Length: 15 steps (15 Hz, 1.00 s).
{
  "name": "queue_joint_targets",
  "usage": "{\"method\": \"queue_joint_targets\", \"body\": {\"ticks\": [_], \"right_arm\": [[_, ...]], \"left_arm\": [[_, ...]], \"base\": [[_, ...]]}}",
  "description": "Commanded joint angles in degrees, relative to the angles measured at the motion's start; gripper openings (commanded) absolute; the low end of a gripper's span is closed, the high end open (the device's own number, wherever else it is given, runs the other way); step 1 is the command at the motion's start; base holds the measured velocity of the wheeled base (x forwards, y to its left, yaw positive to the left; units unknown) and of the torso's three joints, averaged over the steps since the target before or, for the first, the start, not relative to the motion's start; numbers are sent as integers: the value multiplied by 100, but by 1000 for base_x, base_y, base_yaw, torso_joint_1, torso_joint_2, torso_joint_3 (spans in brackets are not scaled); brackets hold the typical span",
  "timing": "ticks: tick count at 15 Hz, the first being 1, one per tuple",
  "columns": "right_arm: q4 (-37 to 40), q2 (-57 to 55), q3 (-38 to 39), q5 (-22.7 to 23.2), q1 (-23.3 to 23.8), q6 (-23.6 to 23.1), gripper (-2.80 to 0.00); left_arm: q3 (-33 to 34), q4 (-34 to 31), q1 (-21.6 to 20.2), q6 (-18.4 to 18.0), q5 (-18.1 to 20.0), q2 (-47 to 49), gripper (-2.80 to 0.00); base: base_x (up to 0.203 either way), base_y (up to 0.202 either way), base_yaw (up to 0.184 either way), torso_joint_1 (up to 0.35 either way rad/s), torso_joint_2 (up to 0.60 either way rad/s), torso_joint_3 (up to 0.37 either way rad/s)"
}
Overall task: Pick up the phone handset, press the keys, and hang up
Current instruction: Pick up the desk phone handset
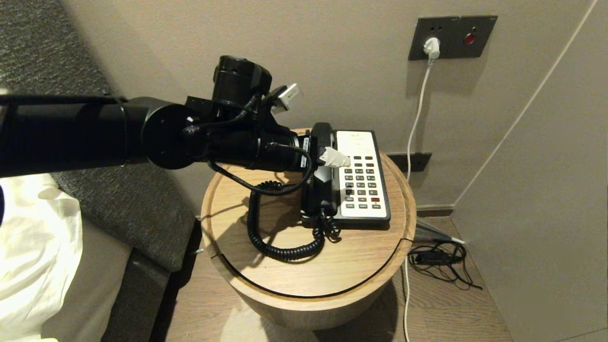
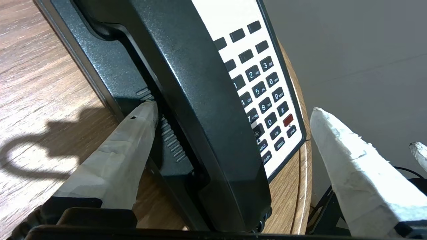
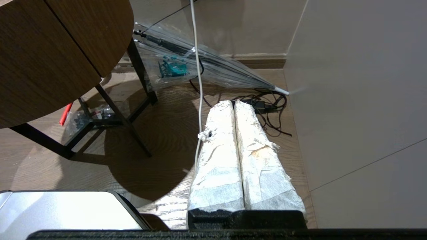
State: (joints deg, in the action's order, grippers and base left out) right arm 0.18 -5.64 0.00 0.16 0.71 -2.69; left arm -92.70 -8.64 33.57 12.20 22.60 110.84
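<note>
A black-and-white desk phone [image 1: 361, 175] stands on a round wooden bedside table [image 1: 308, 275]. Its black handset [image 1: 317, 190] lies in the cradle along the phone's left side, beside the keypad [image 1: 363, 183]. My left gripper [image 1: 330, 159] is open and straddles the middle of the handset. In the left wrist view the handset [image 2: 200, 100] runs between the taped fingers: one fingertip [image 2: 143, 113] touches the base by the grille slots, and the other [image 2: 333, 140] hangs apart above the keypad [image 2: 267, 96] side. My right gripper [image 3: 233, 104] is shut and empty, parked low over the floor.
A black coiled cord [image 1: 280, 228] loops on the table in front of the phone. A wall socket with a white plug [image 1: 431, 47] is behind, and cables [image 1: 439, 259] lie on the floor at right. Bed and white pillow [image 1: 33, 256] are at left. A folded umbrella [image 3: 206, 66] lies near the right gripper.
</note>
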Motion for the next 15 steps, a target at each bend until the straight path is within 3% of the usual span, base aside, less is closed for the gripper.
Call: {"method": "queue_joint_targets", "body": {"ticks": [1,6,7,15], "right_arm": [[-1,-7,0,2,0,-3,-280],[-1,-7,0,2,0,-3,-280],[-1,-7,0,2,0,-3,-280],[-1,-7,0,2,0,-3,-280]], "left_arm": [[-2,-24,0,10,7,60,0],[63,-27,-4,28,16,118,0],[50,-24,0,28,16,149,-280],[95,-33,0,29,25,166,-280]], "base": [[0,0,0,0,0,0],[0,0,0,0,0,0],[0,0,0,0,0,0],[0,0,0,0,0,0]]}}
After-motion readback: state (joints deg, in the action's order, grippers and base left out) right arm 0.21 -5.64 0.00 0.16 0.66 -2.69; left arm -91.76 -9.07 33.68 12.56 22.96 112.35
